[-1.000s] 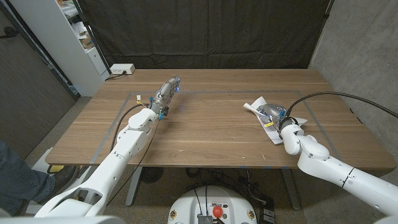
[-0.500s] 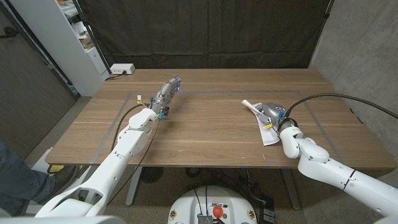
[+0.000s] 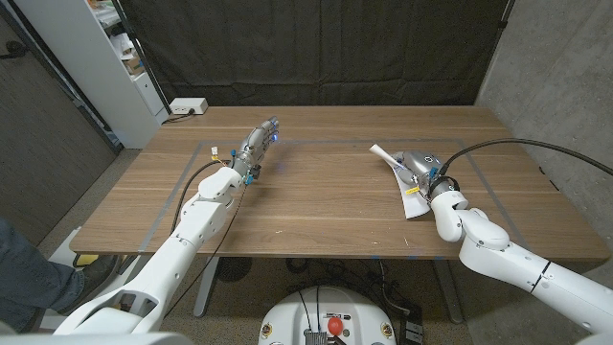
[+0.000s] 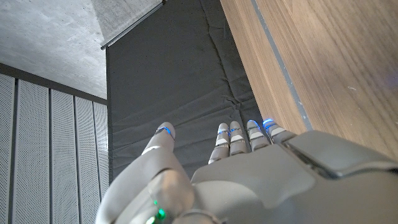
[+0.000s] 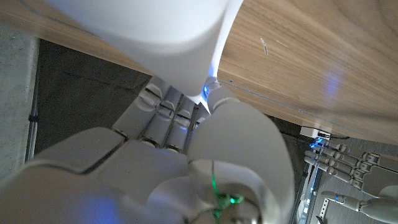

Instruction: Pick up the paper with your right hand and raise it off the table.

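A crumpled white sheet of paper (image 3: 413, 202) is on the right side of the table, gripped by my right hand (image 3: 419, 169). One end of the paper sticks out toward the table's middle and the other end hangs down in front of my wrist, close to the wood. In the right wrist view the paper (image 5: 155, 31) is pinched between my thumb and fingers (image 5: 163, 112). My left hand (image 3: 257, 144) lies stretched out over the left middle of the table. Its fingers (image 4: 239, 138) are straight and hold nothing.
A grey tape outline (image 3: 205, 150) marks a rectangle on the wooden table (image 3: 326, 201). A white power box (image 3: 188, 106) sits at the back left corner, beside a white shelf (image 3: 124, 57). A black cable (image 3: 522, 149) arcs over my right arm. A person's leg (image 3: 21, 278) shows at the lower left.
My right hand has closed on the paper and drawn it up and toward the table's middle. The part that lay spread on the wood now hangs from the hand. The left arm is still.
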### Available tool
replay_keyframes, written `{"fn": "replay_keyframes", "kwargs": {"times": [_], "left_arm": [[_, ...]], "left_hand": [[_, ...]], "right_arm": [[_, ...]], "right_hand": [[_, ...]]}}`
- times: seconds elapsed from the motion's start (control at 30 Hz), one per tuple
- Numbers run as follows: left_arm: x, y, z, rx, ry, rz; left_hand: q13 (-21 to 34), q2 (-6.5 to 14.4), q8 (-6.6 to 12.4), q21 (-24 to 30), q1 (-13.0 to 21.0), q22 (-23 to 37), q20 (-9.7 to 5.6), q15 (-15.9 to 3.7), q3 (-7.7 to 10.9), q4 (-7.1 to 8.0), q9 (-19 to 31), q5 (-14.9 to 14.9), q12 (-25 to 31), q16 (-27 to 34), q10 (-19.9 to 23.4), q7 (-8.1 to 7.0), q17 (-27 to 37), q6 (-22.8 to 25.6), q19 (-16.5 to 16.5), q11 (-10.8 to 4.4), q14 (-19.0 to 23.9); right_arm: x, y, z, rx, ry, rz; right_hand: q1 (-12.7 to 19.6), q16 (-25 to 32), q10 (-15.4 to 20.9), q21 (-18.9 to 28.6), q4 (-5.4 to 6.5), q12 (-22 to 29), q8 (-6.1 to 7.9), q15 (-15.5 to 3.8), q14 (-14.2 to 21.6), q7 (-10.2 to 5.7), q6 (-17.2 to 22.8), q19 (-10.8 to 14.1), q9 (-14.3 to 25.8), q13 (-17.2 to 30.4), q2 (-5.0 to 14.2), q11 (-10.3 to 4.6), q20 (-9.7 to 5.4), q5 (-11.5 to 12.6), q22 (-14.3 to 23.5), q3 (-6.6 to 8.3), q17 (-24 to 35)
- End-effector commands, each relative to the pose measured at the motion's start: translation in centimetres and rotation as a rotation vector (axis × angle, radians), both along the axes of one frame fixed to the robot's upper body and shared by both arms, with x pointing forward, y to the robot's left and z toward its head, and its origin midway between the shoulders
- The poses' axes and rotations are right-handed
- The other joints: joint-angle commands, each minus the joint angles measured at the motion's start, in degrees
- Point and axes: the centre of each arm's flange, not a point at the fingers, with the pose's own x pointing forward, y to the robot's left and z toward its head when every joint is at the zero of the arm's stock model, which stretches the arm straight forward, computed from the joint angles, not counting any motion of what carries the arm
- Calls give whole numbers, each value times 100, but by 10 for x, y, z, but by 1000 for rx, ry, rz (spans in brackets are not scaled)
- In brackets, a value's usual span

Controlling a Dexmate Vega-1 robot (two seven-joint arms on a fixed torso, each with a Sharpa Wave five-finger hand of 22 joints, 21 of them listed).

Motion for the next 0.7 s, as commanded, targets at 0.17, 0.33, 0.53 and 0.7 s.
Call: {"fn": "replay_keyframes", "kwargs": {"times": [0.17,0.33,0.53,0.7], "left_arm": [[-3,1,2,3,-5,3],[-4,1,3,5,-6,4],[-5,0,2,4,-7,3],[-6,0,1,4,-6,2]], "left_hand": [[7,29,0,11,0,15,17,4,0,-43,15,-11,7,16,-4,-7,18,8,-21,10,6],[7,32,0,11,0,15,16,3,1,-46,15,-10,6,16,-6,-6,17,8,-23,7,7],[7,36,3,12,0,15,17,1,2,-50,15,-9,6,15,-6,-7,17,15,-23,8,4],[8,39,4,11,-1,15,15,3,3,-54,15,-8,7,15,-4,-3,17,20,-26,14,2]], "right_arm": [[-9,2,13,-16,-31,5],[-13,3,18,-18,-47,15],[-16,4,22,-25,-69,31],[-19,5,25,-47,-94,62]], "right_hand": [[55,-72,-35,74,15,23,-21,-792,-6,8,57,-53,39,47,33,-12,-331,-36,30,-43,54],[50,-95,-43,90,25,26,-35,-795,-6,12,40,-67,45,55,38,-8,-330,-37,34,-49,62],[44,-119,-66,116,36,26,-45,-788,-2,1,47,-85,50,68,36,-20,-329,-39,39,-63,82],[33,-151,-86,128,48,23,-58,-780,-22,-13,40,-121,54,78,36,-16,-329,-41,43,-75,94]]}}
